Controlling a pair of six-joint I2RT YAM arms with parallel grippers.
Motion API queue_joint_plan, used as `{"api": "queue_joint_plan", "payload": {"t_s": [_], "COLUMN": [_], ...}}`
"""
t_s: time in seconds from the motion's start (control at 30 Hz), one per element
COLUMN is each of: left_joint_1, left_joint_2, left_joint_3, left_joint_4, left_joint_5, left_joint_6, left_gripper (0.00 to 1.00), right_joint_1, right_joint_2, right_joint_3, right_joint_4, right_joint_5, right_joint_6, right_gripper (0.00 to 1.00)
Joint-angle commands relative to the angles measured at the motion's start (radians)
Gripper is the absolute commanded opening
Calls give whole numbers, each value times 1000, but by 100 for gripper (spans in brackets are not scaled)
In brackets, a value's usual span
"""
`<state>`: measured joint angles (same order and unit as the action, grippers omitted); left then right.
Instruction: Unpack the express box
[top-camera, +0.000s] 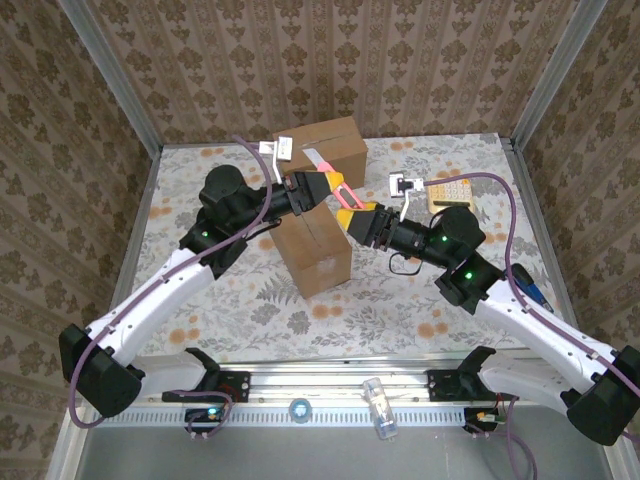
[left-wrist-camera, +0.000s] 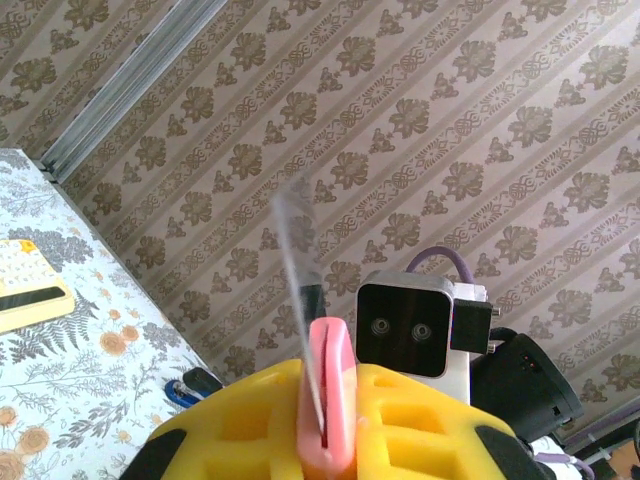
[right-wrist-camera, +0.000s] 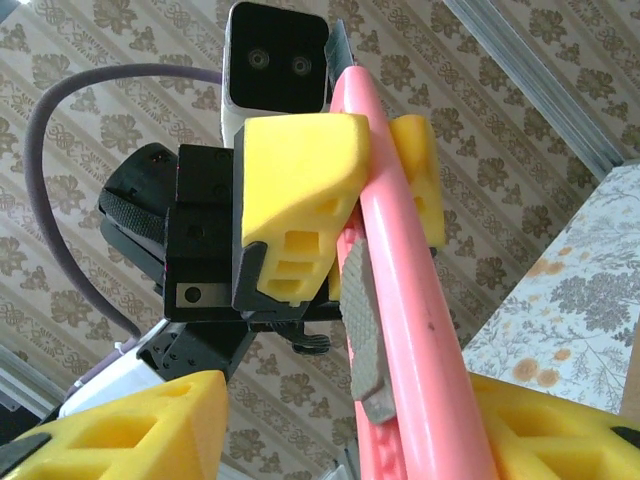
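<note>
**A:** What sits closest?

**B:** A small clear bottle (top-camera: 378, 407) lies on the rail at the near edge. Past it, in the middle of the flowered worktop (top-camera: 420, 295), stands the near cardboard box (top-camera: 312, 255). Its flaps are down and a seam runs along the top.

**A:** And the hands?

**B:** They meet just above that box's far edge. The left hand (top-camera: 325, 187) is clamped on a pink utility knife (top-camera: 322, 163). In the left wrist view its blade (left-wrist-camera: 295, 250) is out, pointing away from the yellow fingers (left-wrist-camera: 240, 425).

**A:** The right one?

**B:** The right hand (top-camera: 350, 215) has its fingers apart, straddling the knife's handle. From its wrist camera, one finger (right-wrist-camera: 150, 420) stands clear of the pink handle and the other lies just beside it.

**A:** Farther back?

**B:** The far cardboard box (top-camera: 330, 145) has a white piece of the left arm by its left corner. Off to the right lies a flat yellow device (top-camera: 450, 190), apart from both boxes.
</note>
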<state>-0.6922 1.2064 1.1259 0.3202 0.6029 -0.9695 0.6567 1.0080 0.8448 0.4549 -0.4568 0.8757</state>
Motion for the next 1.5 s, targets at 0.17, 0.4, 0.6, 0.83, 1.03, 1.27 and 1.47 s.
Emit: {"api": "queue_joint_plan", "payload": {"t_s": [0.17,0.4,0.6,0.83,1.03,1.27,1.47], "left_joint_1": [7,8,8,7,8,7,7], "left_joint_2": [-37,-47,-52,-57,-57,-57,-55], "left_joint_3": [-48,-70,-93,-107,-116,-121,-123], "left_joint_4": [80,105,137,148,152,160,164], "left_joint_5": [-9,-27,-41,-49,-52,-54,-57], "left_joint_6": [-11,-15,-23,-24,-24,-31,-32], "left_gripper": [0,0,0,0,0,0,0], "right_joint_1": [0,0,0,0,0,0,0], "right_joint_2": [-40,-38,-26,-29,-31,-25,-17], "right_joint_3": [-11,-3,6,7,5,9,11], "right_joint_4": [117,135,152,157,156,157,160], "right_joint_5": [19,26,24,39,52,52,51], "right_joint_6": [14,25,41,44,46,52,62], "right_gripper": [49,43,37,35,32,25,17]}}
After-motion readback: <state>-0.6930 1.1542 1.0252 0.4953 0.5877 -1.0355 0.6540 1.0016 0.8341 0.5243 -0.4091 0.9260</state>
